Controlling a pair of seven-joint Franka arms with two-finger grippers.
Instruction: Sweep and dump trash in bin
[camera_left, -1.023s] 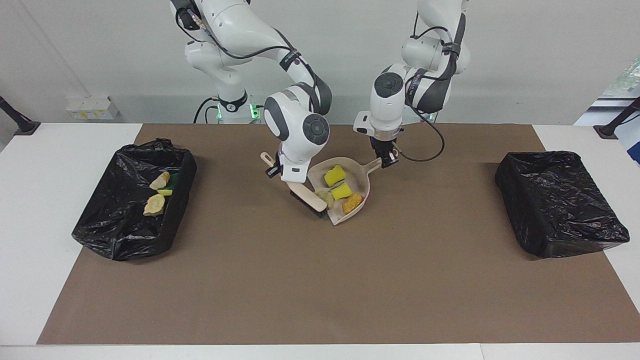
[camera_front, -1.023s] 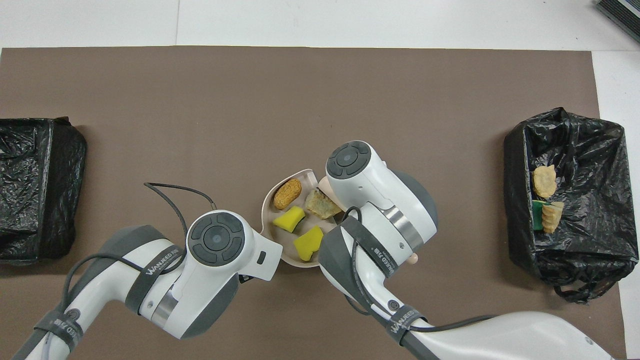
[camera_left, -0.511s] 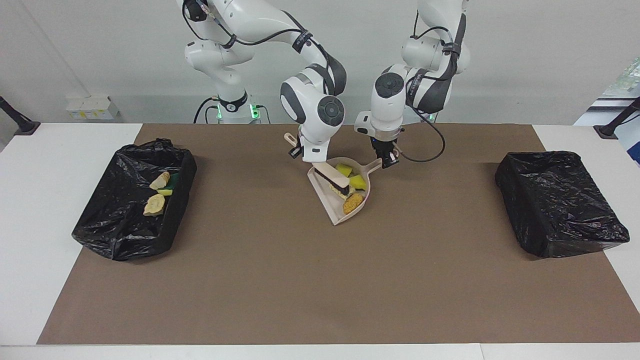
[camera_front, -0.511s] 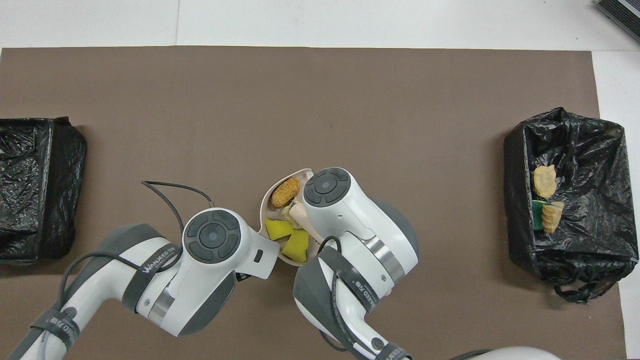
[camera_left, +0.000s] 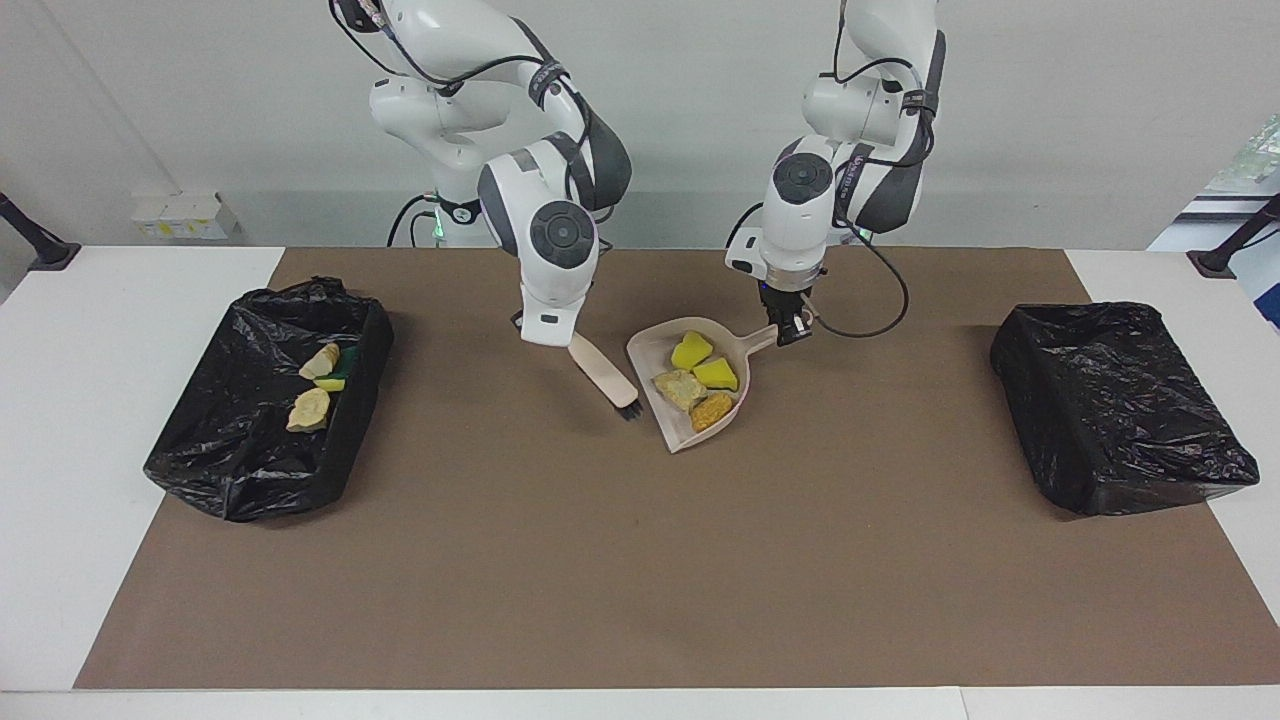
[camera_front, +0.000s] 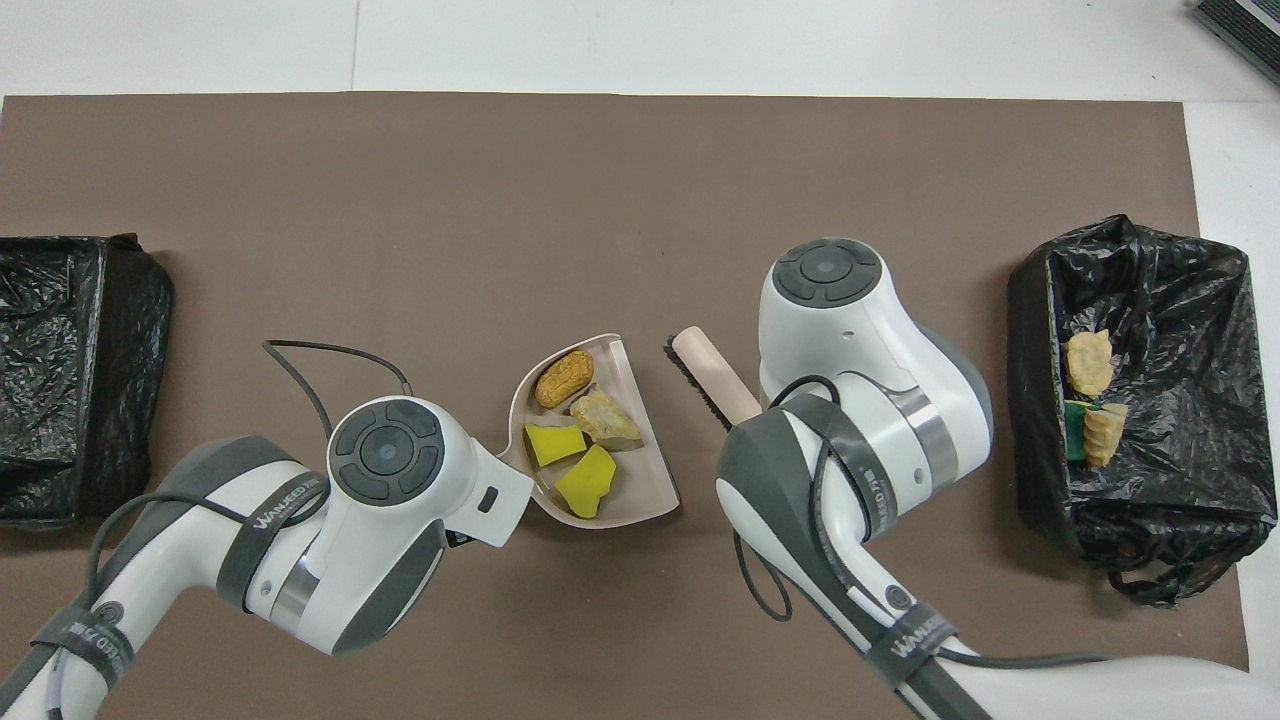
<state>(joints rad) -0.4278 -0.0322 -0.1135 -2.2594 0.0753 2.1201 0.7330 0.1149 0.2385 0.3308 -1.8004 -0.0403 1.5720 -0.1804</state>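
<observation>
The beige dustpan lies mid-mat with its handle in my left gripper, which is shut on it. In the pan lie four pieces of trash: two yellow sponge chunks, a pale beige lump and an orange-brown piece. In the overhead view the pan holds the same trash. My right gripper is shut on the beige brush, held slanting beside the pan toward the right arm's end, bristles low over the mat. Both grippers are hidden under the wrists in the overhead view.
A black-lined bin at the right arm's end of the table holds three scraps; it also shows in the overhead view. A second black-lined bin stands at the left arm's end. A brown mat covers the table.
My right gripper has drawn the brush out of the dustpan, toward the right arm's end. The trash now lies uncovered in the pan. The left gripper and pan shifted slightly toward the left arm's end.
</observation>
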